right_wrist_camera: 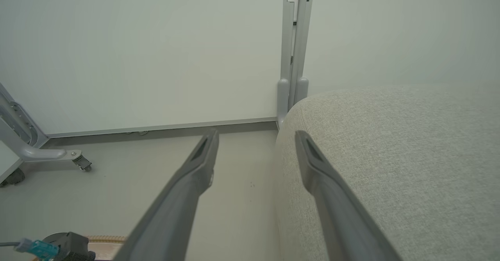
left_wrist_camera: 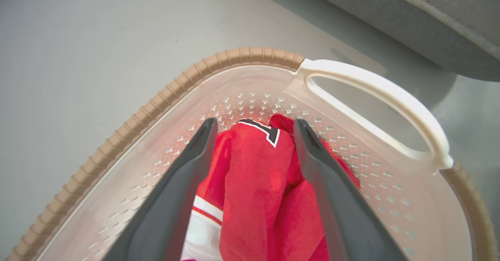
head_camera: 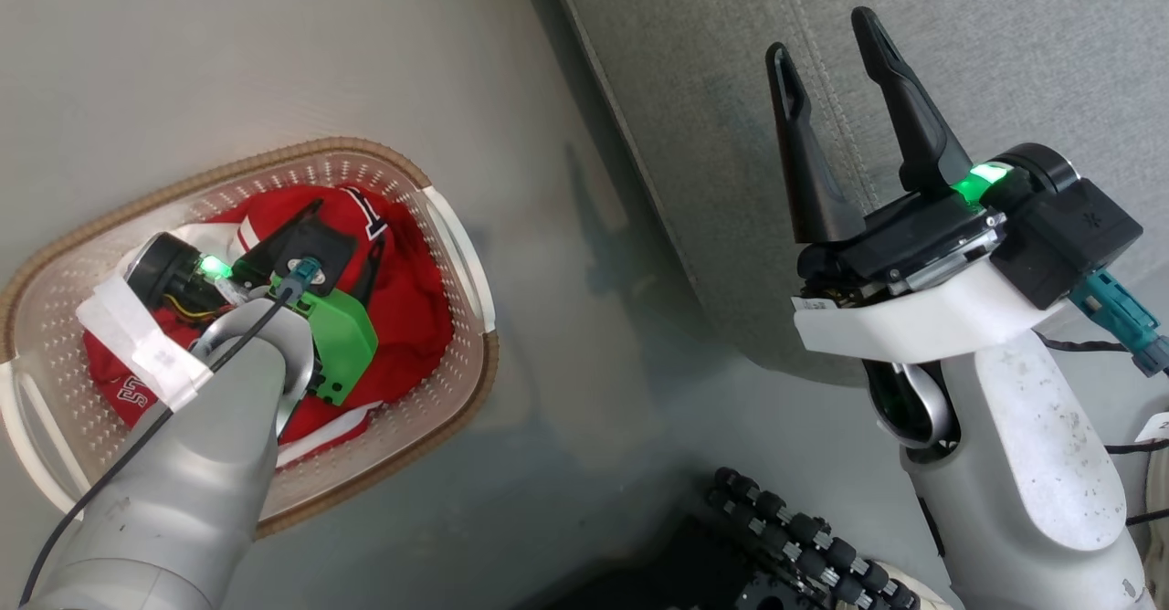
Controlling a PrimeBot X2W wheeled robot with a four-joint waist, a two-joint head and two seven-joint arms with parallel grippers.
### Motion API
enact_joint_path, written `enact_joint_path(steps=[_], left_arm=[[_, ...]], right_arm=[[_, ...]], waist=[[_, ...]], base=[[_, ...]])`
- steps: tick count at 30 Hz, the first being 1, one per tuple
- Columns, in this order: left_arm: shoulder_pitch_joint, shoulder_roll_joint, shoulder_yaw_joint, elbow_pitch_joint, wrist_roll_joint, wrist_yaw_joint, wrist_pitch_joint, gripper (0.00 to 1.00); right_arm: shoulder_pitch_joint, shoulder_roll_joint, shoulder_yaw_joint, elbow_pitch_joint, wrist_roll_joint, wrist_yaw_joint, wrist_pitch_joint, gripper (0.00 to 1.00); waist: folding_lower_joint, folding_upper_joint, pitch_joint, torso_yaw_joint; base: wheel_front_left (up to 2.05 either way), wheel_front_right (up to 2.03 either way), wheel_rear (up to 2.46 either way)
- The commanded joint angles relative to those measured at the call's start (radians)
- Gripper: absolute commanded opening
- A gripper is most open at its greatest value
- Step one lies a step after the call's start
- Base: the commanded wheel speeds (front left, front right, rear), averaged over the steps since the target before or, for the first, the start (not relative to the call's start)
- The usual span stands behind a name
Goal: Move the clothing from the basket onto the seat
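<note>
Left jaws are wide open down in the basket [left_wrist_camera: 156,108], a ridge of the clothing [left_wrist_camera: 254,183] between them, not pinched yet. Right jaws open and empty, the seat [head_camera: 1050,44] edge just beyond them. Nothing on the visible seat; transfer looks unstarted.

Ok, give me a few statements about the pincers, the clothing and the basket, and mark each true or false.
1. The left pincer is open, with a finger on either side of the clothing in the basket. True.
2. The right pincer is shut on a garment. False: it is open and empty, at the edge of the seat.
3. The clothing lies on the seat. False: it is in the basket.
4. The basket stands on the floor beside the seat. True.
</note>
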Motion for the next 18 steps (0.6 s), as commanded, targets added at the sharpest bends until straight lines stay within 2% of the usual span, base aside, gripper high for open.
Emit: enact_joint_path(steps=[1, 8, 18], left_arm=[[-0.029, 0.008, -0.007, 0.017, -0.023, -0.003, -0.001, 1.00], [-0.083, 0.002, -0.055, 0.122, -0.069, -0.003, 0.018, 1.00], [-0.136, 0.012, -0.118, 0.175, -0.084, -0.003, 0.089, 1.00]], right_arm=[[-0.013, -0.001, -0.001, -0.006, 0.005, 0.000, -0.005, 1.00], [-0.025, -0.001, 0.001, -0.014, -0.001, -0.001, -0.005, 1.00], [-0.027, -0.001, -0.010, -0.031, -0.012, 0.000, -0.005, 1.00]], waist=[[-0.0001, -0.0001, 0.072, -0.007], [-0.0001, -0.0001, 0.118, 0.004], [-0.0001, -0.0001, 0.167, 0.033]], base=[[0.00, 0.00, 0.00], [0.00, 0.00, 0.00], [0.00, 0.00, 0.00]])
